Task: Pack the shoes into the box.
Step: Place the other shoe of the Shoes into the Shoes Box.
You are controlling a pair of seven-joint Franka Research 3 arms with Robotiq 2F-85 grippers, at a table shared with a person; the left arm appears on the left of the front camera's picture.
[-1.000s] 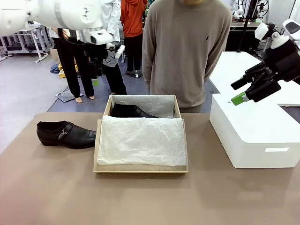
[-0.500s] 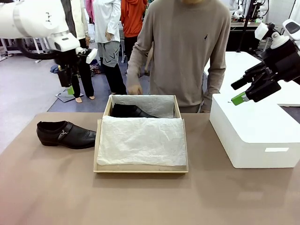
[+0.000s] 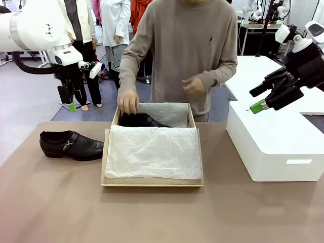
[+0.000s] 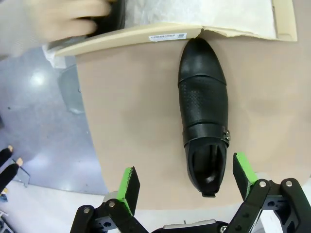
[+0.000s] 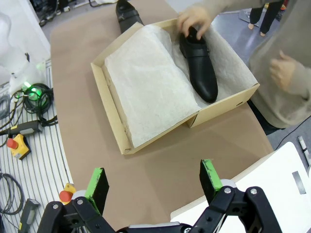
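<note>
At nine o'clock from the tan cardboard shoebox (image 3: 152, 182), the spread, empty left gripper (image 3: 68, 101) has swung over the glossy black leather shoe (image 3: 71, 145) lying on the table (image 3: 50, 202), likely fetching it next; the right gripper (image 3: 257, 98) waits released.

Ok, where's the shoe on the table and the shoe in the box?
Shoe on the table (image 3: 70, 144): front view, its strap.
Shoe in the box (image 5: 199, 70): right wrist view, its upper.

A white label (image 4: 167, 36) on the box (image 4: 121, 42) rim carries print, seemingly a barcode, too small to read.
</note>
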